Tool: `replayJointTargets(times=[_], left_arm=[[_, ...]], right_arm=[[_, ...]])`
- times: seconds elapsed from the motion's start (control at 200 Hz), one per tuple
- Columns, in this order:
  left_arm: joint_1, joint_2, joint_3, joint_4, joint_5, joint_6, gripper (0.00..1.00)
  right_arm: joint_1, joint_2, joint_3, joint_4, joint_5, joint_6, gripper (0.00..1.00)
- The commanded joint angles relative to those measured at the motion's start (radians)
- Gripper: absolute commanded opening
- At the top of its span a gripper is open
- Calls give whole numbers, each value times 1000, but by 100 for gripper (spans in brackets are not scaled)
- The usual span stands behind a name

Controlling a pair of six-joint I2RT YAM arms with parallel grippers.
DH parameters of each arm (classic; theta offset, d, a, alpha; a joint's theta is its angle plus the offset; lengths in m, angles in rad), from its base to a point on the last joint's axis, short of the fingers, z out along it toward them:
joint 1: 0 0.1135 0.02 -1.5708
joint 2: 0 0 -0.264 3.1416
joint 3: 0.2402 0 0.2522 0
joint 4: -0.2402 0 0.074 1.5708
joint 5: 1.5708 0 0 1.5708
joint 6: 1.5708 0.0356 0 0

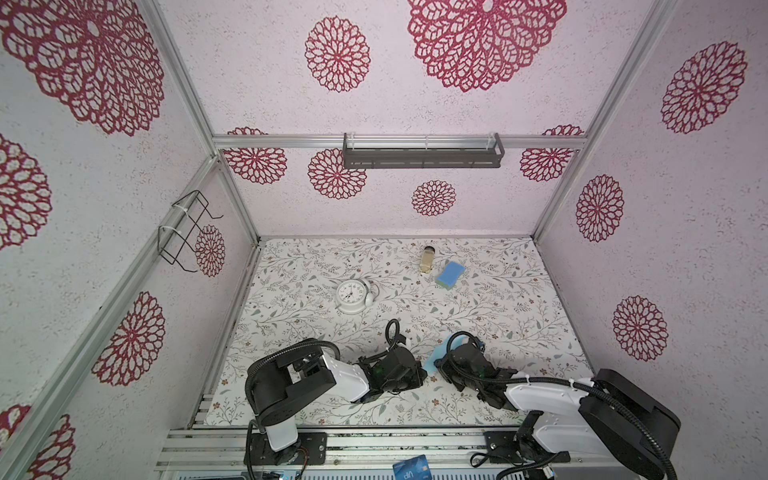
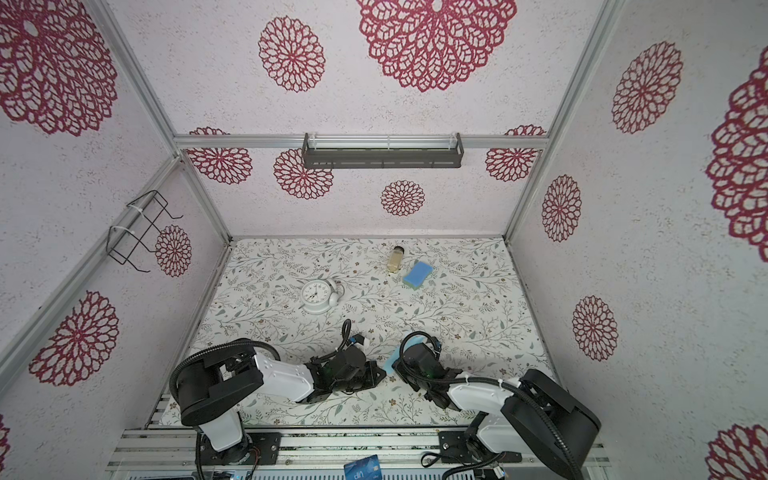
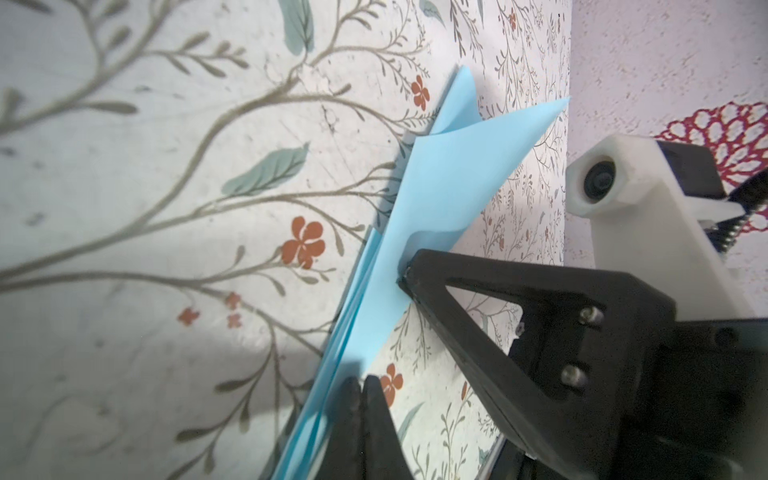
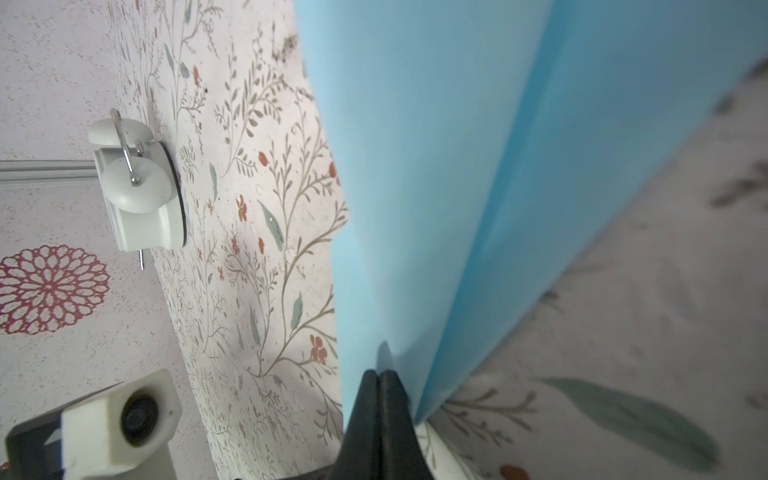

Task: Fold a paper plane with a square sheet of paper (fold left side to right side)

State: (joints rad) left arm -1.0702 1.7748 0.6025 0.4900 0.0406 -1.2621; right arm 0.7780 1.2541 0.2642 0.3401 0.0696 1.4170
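The square sheet of paper (image 3: pixel 440 187), light blue, lies near the table's front centre, folded into narrow stacked layers with pointed flaps like a part-made paper plane. In both top views only a strip of it (image 1: pixel 436 355) (image 2: pixel 390 362) shows between the two grippers. My left gripper (image 3: pixel 360 380) (image 1: pixel 423 370) is shut, with its tip against the paper's layered edge. My right gripper (image 4: pixel 379 374) (image 1: pixel 439 365) is shut too, and its tip presses on the top flap (image 4: pixel 436 166). Nothing shows between either pair of fingers.
A white alarm clock (image 1: pixel 351 295) (image 4: pixel 133 183) lies behind the left arm. A blue sponge (image 1: pixel 451 274) and a small jar (image 1: pixel 428 259) sit at the back. A dark blue card (image 1: pixel 411 465) rests on the front rail. Walls enclose the table on three sides.
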Motion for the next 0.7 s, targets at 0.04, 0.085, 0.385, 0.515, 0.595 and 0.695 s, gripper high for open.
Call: replayJointTargets(times=[0.04, 0.085, 0.385, 0.515, 0.595, 0.695], left_arm=[[8, 34, -29, -10, 14, -10, 0], [9, 37, -29, -11, 23, -7, 0], [13, 40, -18, -46, 56, 9, 0], [15, 39, -7, -71, 69, 28, 0], [16, 40, -6, -74, 75, 29, 0], [18, 41, -10, -76, 80, 30, 0]], right_arm=[[-12, -66, 70, -75, -32, -212, 0], [-18, -89, 90, -112, -44, -271, 0], [-113, -180, 88, -208, -278, -507, 0], [-121, -152, 111, -238, -356, -585, 0], [-121, -116, 125, -232, -393, -604, 0], [-120, -85, 131, -214, -408, -607, 0]])
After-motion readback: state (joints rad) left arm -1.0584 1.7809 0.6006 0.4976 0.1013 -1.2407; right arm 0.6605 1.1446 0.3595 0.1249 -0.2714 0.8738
